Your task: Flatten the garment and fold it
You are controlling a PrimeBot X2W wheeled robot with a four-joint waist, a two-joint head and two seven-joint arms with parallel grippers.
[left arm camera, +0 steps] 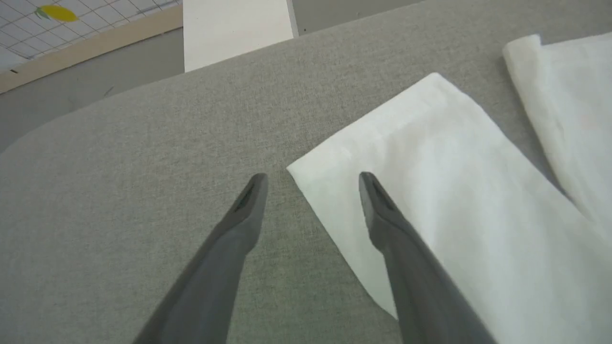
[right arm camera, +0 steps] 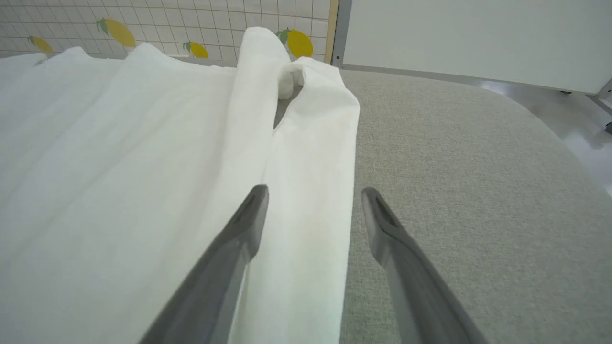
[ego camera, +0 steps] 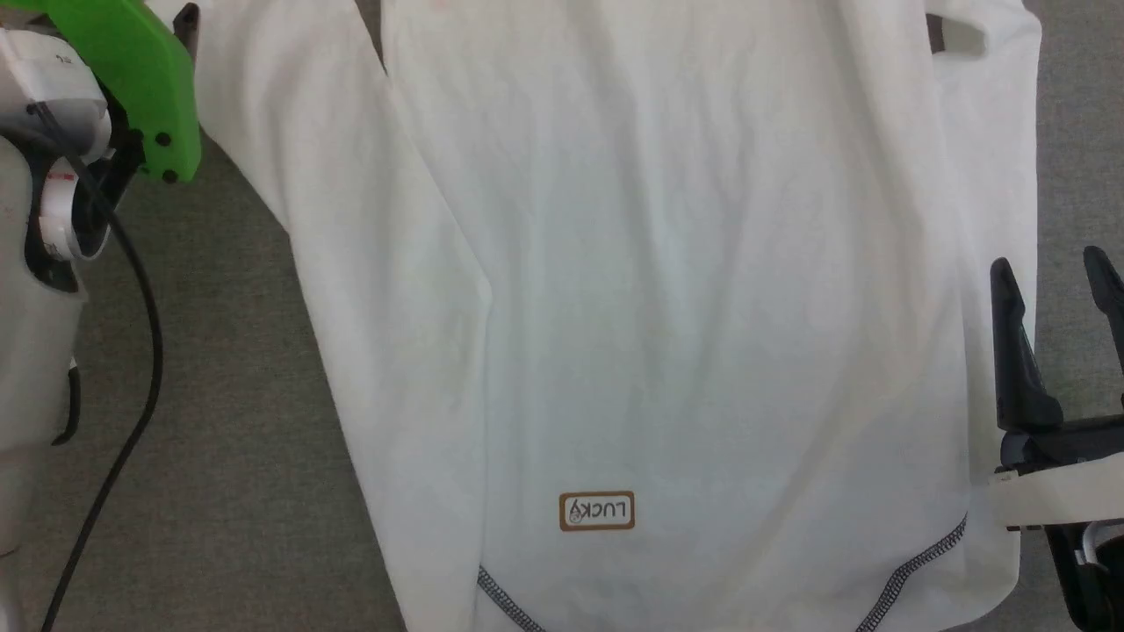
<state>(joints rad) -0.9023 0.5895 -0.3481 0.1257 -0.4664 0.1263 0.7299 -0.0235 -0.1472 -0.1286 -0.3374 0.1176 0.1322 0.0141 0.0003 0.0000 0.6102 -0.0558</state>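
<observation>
Right pincer [ego camera: 1058, 272] spread and empty, straddling the long edge of the white long-sleeved soft-fabric shirt [ego camera: 667, 263]. The shirt lies flat on the grey cloth tabletop [ego camera: 219, 395], logo end nearest, long axis running away from the robot. Farther out, left pincer [left arm camera: 311, 179] spread too, over the sleeve cuff [left arm camera: 406, 143] corner.

This looks like a robotics lab or test cell rather than a home. The counter [left arm camera: 119, 200] is a large purpose-made top with rounded corners, covered in plain grey felt-like cloth. Beyond it stand blank white panels [right arm camera: 468, 38] and a grey metal post [right arm camera: 345, 33], beside a backdrop [right arm camera: 158, 16] printed with a tile grid and yellow lemons [right arm camera: 299, 43]. The floor [left arm camera: 91, 86] is smooth and grey. A pale robot arm [ego camera: 35, 263] with a green cover [ego camera: 140, 79] and a loose black cable [ego camera: 145, 351] is over the counter.
</observation>
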